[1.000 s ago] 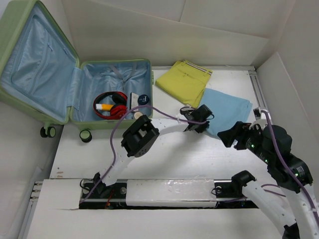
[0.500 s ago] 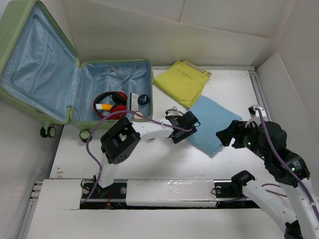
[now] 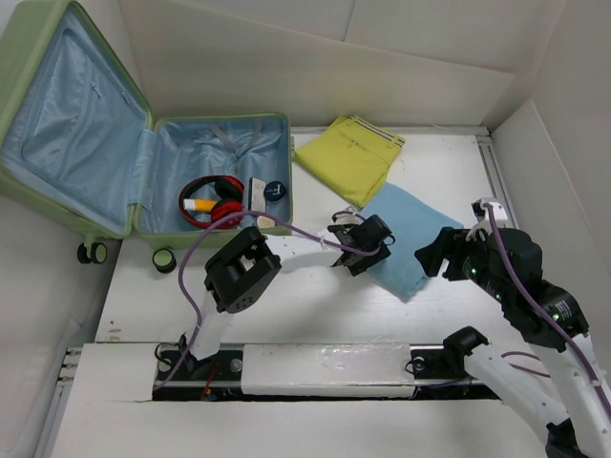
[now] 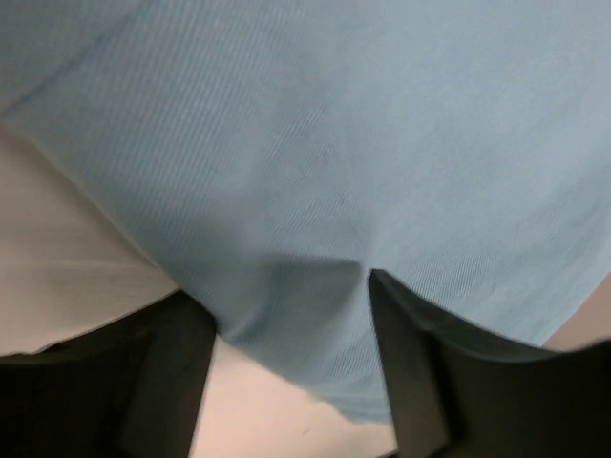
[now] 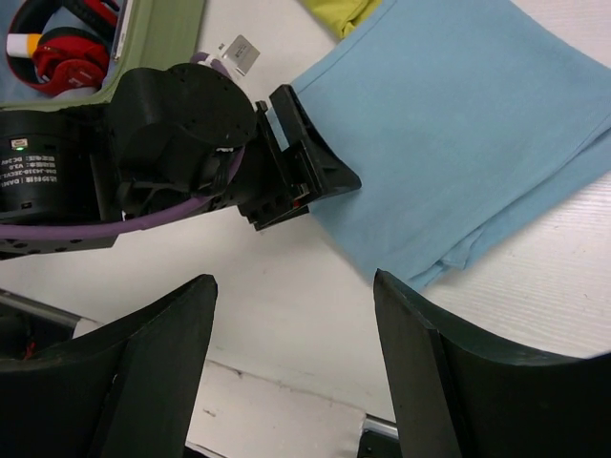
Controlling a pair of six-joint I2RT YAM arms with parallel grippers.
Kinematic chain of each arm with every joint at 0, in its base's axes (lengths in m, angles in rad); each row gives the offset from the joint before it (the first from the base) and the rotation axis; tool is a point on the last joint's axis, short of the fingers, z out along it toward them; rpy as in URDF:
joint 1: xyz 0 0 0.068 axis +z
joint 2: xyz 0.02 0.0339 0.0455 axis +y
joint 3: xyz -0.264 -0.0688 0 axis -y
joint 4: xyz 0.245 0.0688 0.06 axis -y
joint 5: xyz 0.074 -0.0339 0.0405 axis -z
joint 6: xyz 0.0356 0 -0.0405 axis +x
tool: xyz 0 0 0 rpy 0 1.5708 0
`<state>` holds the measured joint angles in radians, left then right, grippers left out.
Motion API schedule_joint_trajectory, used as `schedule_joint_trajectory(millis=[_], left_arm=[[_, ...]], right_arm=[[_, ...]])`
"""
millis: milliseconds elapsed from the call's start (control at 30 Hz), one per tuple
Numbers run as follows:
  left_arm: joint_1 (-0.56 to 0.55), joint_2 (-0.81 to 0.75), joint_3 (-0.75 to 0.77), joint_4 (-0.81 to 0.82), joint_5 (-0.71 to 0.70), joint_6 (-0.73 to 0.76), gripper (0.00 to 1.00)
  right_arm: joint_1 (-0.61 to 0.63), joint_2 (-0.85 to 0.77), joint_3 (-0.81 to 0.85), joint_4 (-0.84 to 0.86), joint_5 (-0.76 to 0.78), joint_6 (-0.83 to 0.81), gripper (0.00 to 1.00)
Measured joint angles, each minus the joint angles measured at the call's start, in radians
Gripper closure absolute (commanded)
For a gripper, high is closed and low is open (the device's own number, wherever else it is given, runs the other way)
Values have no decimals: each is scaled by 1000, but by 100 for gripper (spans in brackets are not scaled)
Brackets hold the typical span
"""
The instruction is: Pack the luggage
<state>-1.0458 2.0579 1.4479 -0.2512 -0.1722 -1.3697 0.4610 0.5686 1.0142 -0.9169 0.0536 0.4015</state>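
Observation:
The luggage lies open at the far left of the table, pale green with light blue lining, its lid leaning back. A folded light blue garment lies right of centre on the table. My left gripper is open at that garment's left edge. In the left wrist view the cloth runs between the spread fingers of the left gripper. My right gripper is open and holds nothing. It hovers over bare table beside the garment's near corner, and the right gripper looks down on the left gripper.
A folded yellow garment lies behind the blue one. Red headphones, a white box and a dark round item sit in the luggage's base half. White walls close in at the back and right. A rail runs along the near edge.
The left gripper dragged the blue garment towards the left and nearer, then opened, and has edged back right onto its edge. The right arm shifted slightly left.

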Motion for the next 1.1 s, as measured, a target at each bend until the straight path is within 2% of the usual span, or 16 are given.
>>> schedule_joint_trajectory(millis=[100, 233, 367, 567, 800, 933, 1100], left_arm=[[13, 20, 6, 21, 8, -15, 66], [44, 45, 5, 64, 17, -19, 100], [65, 46, 8, 90, 16, 28, 100], [66, 31, 66, 23, -15, 195, 100], [111, -111, 185, -93, -6, 421, 100], [257, -270, 190, -133, 41, 545, 100], [618, -393, 188, -127, 129, 698, 100]], right_arm=[[0, -1, 1, -2, 14, -3, 27], [0, -7, 9, -4, 22, -6, 27], [0, -7, 36, -10, 39, -6, 27], [0, -3, 107, -18, 101, -13, 27], [0, 29, 174, -14, 162, -19, 27], [0, 51, 174, -12, 174, -21, 27], [0, 63, 174, -10, 177, -21, 27]])
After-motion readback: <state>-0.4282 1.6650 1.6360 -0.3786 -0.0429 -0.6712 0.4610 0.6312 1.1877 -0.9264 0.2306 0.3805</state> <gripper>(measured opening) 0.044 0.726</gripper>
